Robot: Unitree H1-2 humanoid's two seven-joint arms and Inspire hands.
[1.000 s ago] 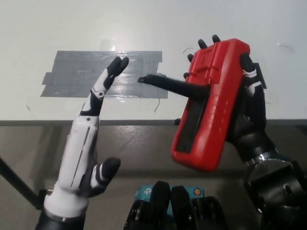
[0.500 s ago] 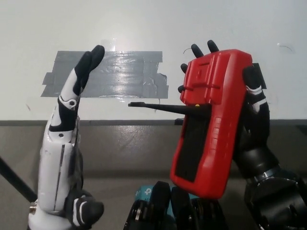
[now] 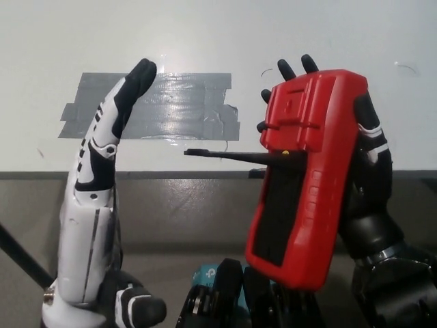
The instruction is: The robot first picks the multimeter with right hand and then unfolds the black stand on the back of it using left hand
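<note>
My black right hand (image 3: 365, 184) is shut on the red multimeter (image 3: 307, 178), held upright off the table with its back facing the camera. Black fingertips (image 3: 293, 68) show over its top edge. The thin black stand (image 3: 235, 157) sticks out from the back toward the left, swung open and nearly level. My white left hand (image 3: 99, 178) stands open at the left, fingers extended upward, well apart from the stand's tip and touching nothing.
A white table (image 3: 218, 41) lies behind, with a patch of grey tape (image 3: 171, 109) near its front edge (image 3: 136, 175). Darker floor shows below the edge. A small blue object (image 3: 205, 277) sits at the bottom middle.
My left hand has drawn back to the left, away from the stand. The multimeter has turned slightly more upright in my right hand, and the stand now sticks out level.
</note>
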